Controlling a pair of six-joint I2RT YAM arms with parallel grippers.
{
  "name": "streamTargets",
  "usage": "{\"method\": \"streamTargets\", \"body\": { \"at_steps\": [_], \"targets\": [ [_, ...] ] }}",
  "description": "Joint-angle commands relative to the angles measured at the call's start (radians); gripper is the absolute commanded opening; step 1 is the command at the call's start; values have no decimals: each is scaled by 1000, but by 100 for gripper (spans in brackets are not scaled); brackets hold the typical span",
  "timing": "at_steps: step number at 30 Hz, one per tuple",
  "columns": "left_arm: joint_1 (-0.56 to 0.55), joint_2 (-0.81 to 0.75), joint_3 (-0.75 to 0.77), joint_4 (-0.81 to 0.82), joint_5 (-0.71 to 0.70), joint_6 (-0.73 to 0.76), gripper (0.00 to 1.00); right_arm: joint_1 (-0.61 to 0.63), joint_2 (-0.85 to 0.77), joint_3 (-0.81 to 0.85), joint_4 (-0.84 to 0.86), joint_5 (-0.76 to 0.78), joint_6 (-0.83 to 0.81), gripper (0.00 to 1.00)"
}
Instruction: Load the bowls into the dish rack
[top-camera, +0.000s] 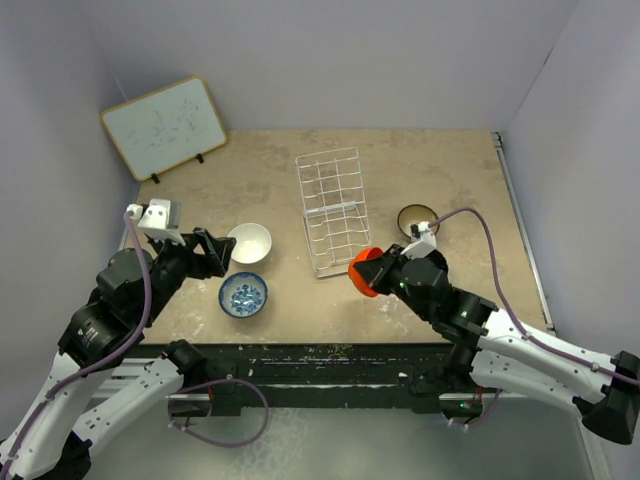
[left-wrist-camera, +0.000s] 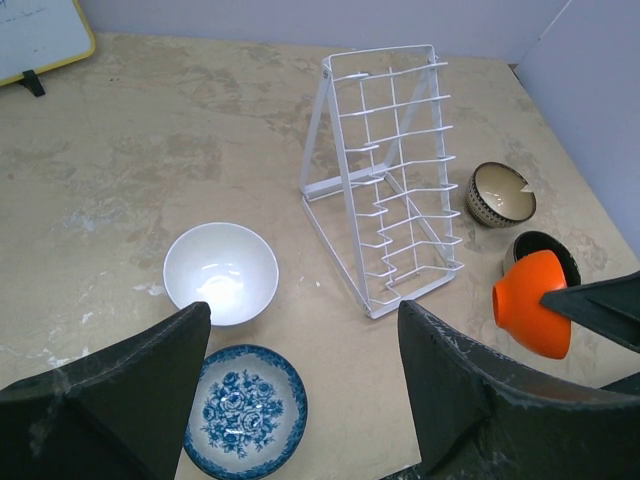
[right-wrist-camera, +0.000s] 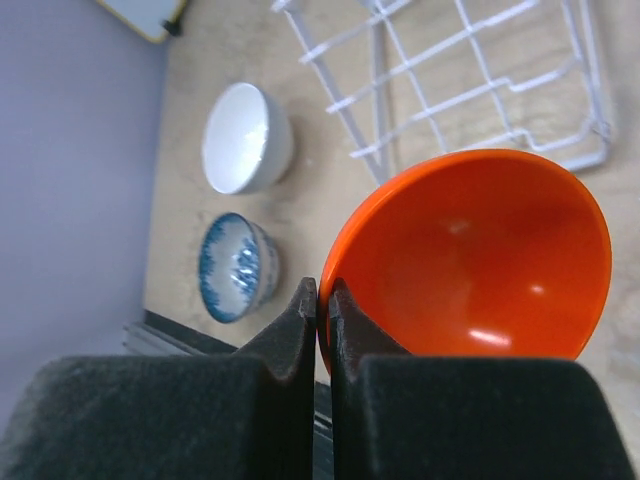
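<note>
The right jaws are closed tight on the rim of the orange-red bowl (right-wrist-camera: 470, 260), pinching its edge between them. The bowl hangs tilted on its side above the bench (top-camera: 450, 170), just beside the near right corner of the dish rack (top-camera: 332, 210). The rack stands in the middle of the bench, reaching toward the far edge, with its wire dividers upright.

The left jaws stand wide apart and hold nothing. They hover over the left part of the bench, just left of the white bowl (top-camera: 249, 242). That bowl sits upright left of the rack. The blue-and-white bowl (top-camera: 243, 294) sits close in front of it, nearer the near edge.

The brown bowl with the pale rim (top-camera: 417, 216) sits right of the rack, apart from it. In the left wrist view the black bowl (left-wrist-camera: 560, 250) sits just nearer than the brown one, partly hidden behind the raised orange-red bowl.

A whiteboard (top-camera: 165, 125) leans at the far left corner
</note>
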Motion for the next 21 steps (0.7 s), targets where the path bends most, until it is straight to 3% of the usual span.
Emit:
{"method": "streamTargets", "body": {
  "at_steps": [1,7,14,19,21],
  "targets": [
    [4,12,51,25,5,16,79,5,15,-66,420,3,-25,0],
    [4,22,72,15,7,20,79,7,64,-205,856,80,-30,0],
    [5,41,73,15,1,28,79,7,143,-300,1152,97,-33,0],
    [4,62,79,32,10,34,79,11,124,-273,1044,137,-33,0],
    [5,69,85,32,9,36,79,12,93,-239,890,185,-9,0]
  ]
}}
